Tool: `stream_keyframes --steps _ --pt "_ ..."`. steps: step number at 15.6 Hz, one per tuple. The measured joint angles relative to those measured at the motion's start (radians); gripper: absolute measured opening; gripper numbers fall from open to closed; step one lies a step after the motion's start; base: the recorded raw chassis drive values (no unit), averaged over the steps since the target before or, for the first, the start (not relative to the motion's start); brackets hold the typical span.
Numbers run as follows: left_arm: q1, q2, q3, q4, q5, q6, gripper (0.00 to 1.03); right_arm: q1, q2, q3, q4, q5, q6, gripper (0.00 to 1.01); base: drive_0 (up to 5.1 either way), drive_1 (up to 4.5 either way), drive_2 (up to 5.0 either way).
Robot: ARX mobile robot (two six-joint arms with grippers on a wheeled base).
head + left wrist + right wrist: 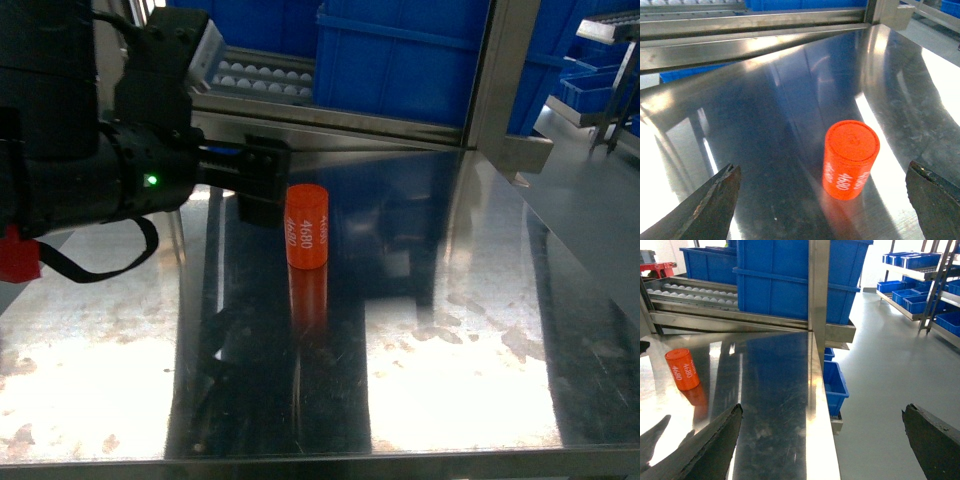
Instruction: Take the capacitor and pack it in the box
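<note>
On the steel counter [480,330], left of centre, the orange capacitor [308,227] stands upright; the left hand [825,200], spread wide, could knock it over by closing off-centre.

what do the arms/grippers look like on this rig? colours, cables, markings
Left arm: black housing, a lit green LED, a loose black cable looping below, a red part at the frame's edge. Left gripper: black and blocky. In both wrist views the fingertips are dark, tapered and worn. No markings legible.
</note>
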Motion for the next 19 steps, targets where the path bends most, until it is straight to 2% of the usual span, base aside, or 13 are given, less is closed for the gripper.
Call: stream_keyframes --steps 3,9,13,17,19 --pt "-0.041 0.046 0.066 -0.021 -0.001 0.000 0.98 0.000 0.000 0.000 0.000 0.000 0.000 0.98 0.0 0.00 0.0" --pt "-0.064 0.165 0.158 -0.042 0.004 -0.009 0.98 0.000 0.000 0.000 0.000 0.000 0.000 0.98 0.0 0.00 0.0" --pt "-0.072 0.278 0.264 -0.055 -0.016 -0.010 0.98 0.000 0.000 0.000 0.000 0.000 0.000 0.98 0.0 0.00 0.0" --pt "-0.076 0.392 0.372 -0.095 -0.076 -0.040 0.98 0.000 0.000 0.000 0.000 0.000 0.000 0.98 0.0 0.00 0.0" --pt "-0.079 0.423 0.402 -0.110 -0.079 -0.063 0.98 0.000 0.000 0.000 0.000 0.000 0.000 0.98 0.0 0.00 0.0"
